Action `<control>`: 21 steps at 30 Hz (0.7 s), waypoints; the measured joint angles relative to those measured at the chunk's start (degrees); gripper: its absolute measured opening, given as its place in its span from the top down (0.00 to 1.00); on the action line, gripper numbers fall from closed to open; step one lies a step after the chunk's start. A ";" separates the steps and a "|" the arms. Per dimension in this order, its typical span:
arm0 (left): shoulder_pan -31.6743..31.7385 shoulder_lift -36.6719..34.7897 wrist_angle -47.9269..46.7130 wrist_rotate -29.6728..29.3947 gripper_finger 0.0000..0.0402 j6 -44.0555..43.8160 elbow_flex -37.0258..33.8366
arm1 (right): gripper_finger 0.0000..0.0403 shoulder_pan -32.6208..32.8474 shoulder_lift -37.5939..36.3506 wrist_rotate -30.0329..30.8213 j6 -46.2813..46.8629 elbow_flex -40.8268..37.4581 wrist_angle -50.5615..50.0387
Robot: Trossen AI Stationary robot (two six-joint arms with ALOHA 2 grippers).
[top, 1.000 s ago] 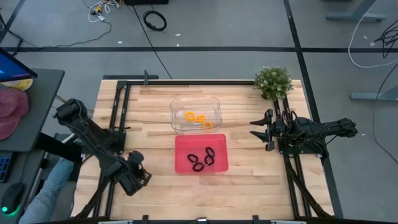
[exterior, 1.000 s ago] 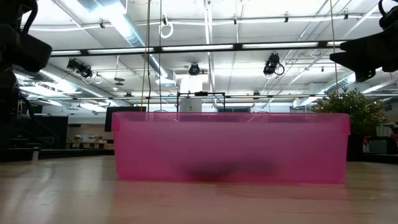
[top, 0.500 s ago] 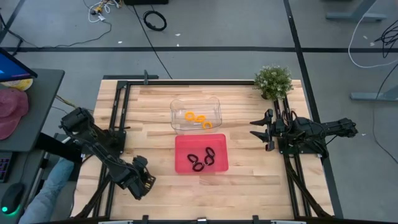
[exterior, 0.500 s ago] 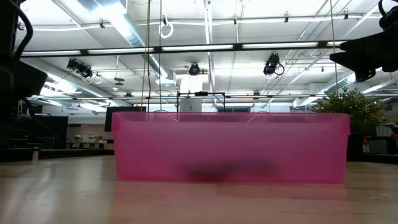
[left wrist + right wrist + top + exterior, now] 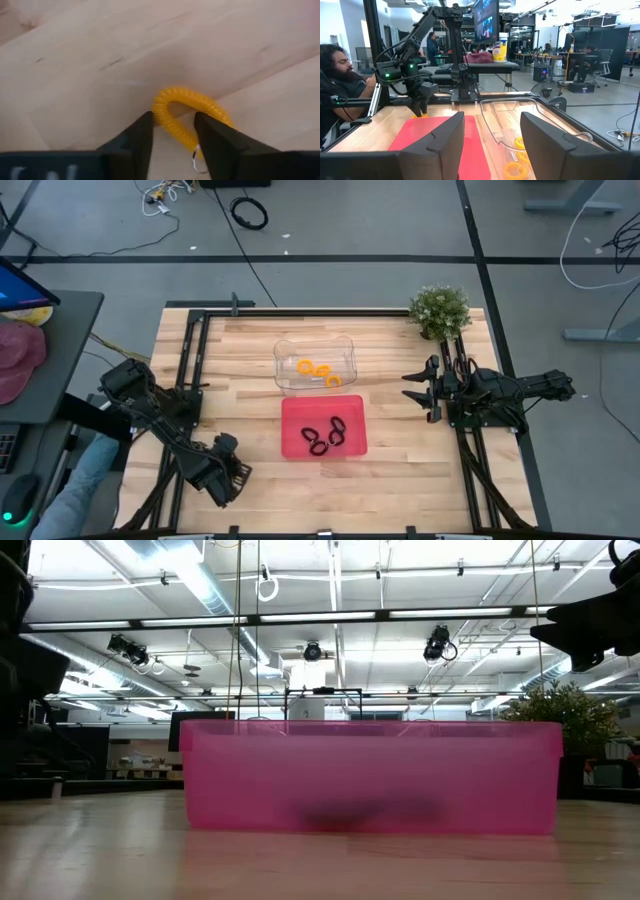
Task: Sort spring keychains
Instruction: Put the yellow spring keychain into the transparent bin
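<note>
The left gripper (image 5: 222,476) is lowered near the counter's (image 5: 400,470) front left corner. Its fingers (image 5: 137,140) are set open around an orange spring keychain (image 5: 187,112) lying on the wood, not yet squeezed on it. The right gripper (image 5: 418,387) is held open above the right edge, next to a small green plant (image 5: 439,310). A clear tray (image 5: 315,364) near the middle holds three orange keychains (image 5: 318,370). Just in front of it, a red tray (image 5: 323,425) holds four black keychains (image 5: 325,436). A person (image 5: 340,85) is seen sitting beyond the counter's left edge
</note>
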 joint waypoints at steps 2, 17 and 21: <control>0.29 0.01 0.71 -0.07 0.72 -0.20 -0.01 | 0.51 0.00 0.00 0.00 0.02 0.00 0.00; 0.68 0.55 3.24 -15.32 0.98 11.76 4.10 | 0.51 -0.01 0.00 0.00 0.00 0.00 0.00; 3.49 -0.87 2.58 -19.98 0.98 21.78 4.89 | 0.51 0.00 0.02 0.00 0.01 0.00 0.01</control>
